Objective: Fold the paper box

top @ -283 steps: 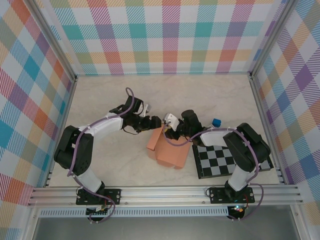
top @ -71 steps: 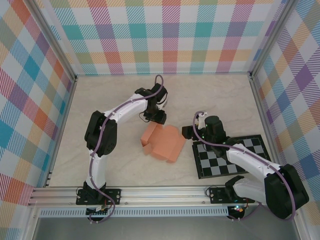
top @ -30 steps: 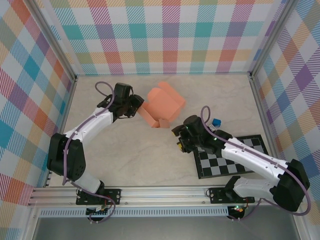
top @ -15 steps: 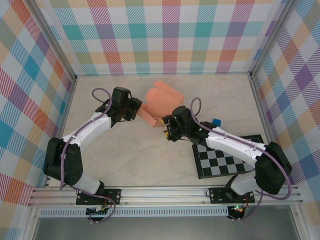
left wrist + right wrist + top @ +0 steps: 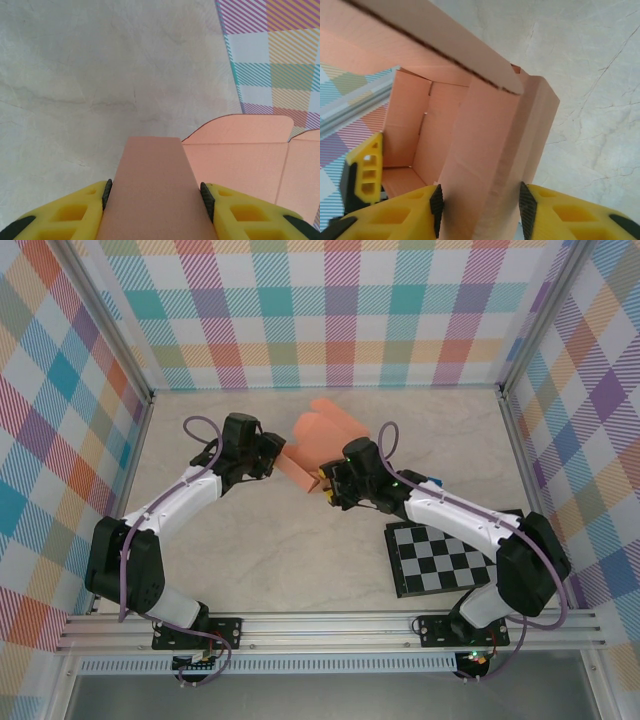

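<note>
Mid-fold judged. Box point(image 5: 325, 432) half-formed, open: flap clamped between left gripper point(image 5: 156, 195) jaws, side panel between part-open right gripper point(image 5: 480, 205) jaws, not yet pinched. Next: panel to be turned inward, other end braced.

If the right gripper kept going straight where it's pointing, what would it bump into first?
The box. The right gripper has one of its panels between the fingers, so going on it would push deeper in, probably toward the flap across the top; depth is unclear.
</note>
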You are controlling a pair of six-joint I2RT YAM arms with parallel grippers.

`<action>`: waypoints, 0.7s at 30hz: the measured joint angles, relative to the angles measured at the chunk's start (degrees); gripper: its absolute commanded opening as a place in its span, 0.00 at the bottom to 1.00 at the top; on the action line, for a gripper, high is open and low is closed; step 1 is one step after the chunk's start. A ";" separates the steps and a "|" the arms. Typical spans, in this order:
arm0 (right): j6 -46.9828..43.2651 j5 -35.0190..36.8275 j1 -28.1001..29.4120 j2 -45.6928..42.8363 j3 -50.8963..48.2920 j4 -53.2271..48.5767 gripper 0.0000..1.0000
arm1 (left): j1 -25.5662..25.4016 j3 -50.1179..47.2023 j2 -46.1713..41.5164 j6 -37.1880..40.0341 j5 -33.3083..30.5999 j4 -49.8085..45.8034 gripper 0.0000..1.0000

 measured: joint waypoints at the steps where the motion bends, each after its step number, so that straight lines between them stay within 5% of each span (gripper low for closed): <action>1: -0.44 -0.26 0.00 0.04 0.02 -0.09 0.36 | -0.02 -0.04 0.00 0.11 0.00 0.13 0.34; 21: -16.09 -5.77 -0.76 5.79 12.04 -18.78 0.33 | -1.97 -0.04 0.00 8.26 2.27 4.74 0.34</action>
